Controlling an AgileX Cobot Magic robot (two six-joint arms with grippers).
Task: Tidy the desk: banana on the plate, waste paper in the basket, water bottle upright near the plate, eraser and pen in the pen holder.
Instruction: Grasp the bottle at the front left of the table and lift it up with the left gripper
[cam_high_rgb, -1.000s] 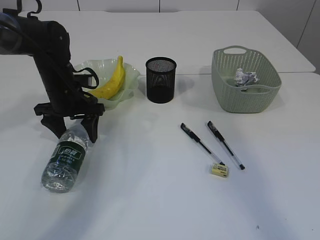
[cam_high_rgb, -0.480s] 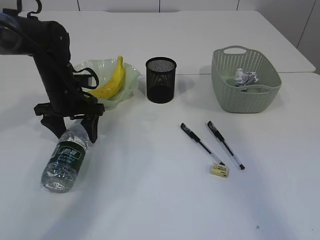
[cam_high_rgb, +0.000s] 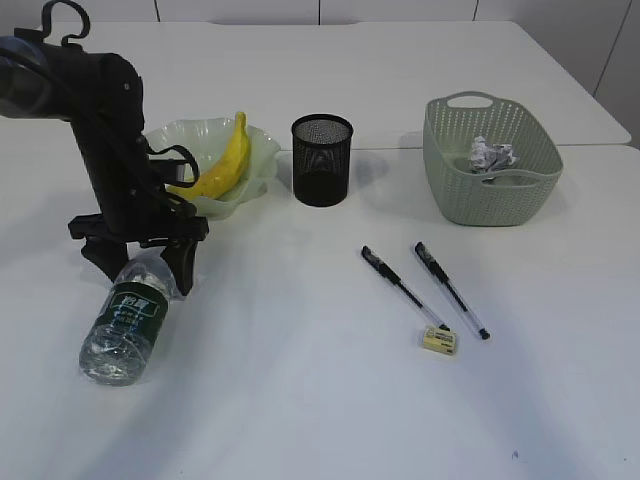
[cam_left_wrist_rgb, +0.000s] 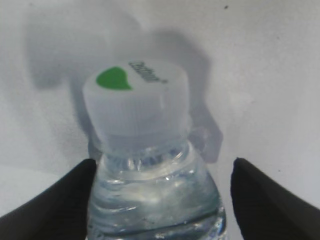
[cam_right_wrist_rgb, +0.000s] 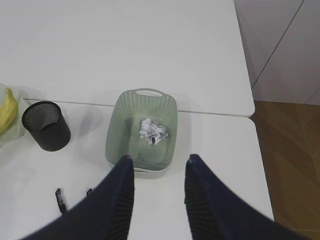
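Banana (cam_high_rgb: 224, 160) lies on the plate (cam_high_rgb: 262, 152) and waste paper (cam_high_rgb: 491, 154) in the basket (cam_high_rgb: 490, 205). Left gripper (cam_high_rgb: 140, 268), fingers spread, straddles the fallen water bottle (cam_high_rgb: 128, 320) at the plate's 7 o'clock. Right gripper (cam_right_wrist_rgb: 156, 167) hangs half-spread, empty. Pens (cam_high_rgb: 404, 287) and eraser (cam_high_rgb: 439, 340) remain on the table (cam_high_rgb: 320, 400), outside the pen holder (cam_high_rgb: 321, 160).

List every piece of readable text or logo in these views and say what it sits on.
Bottle cap: a green leaf-shaped logo with a short printed word beside it, too blurred to read.
Green label on the water bottle: white print, too small to read.
Eraser: no legible print.
Nothing else carries text.
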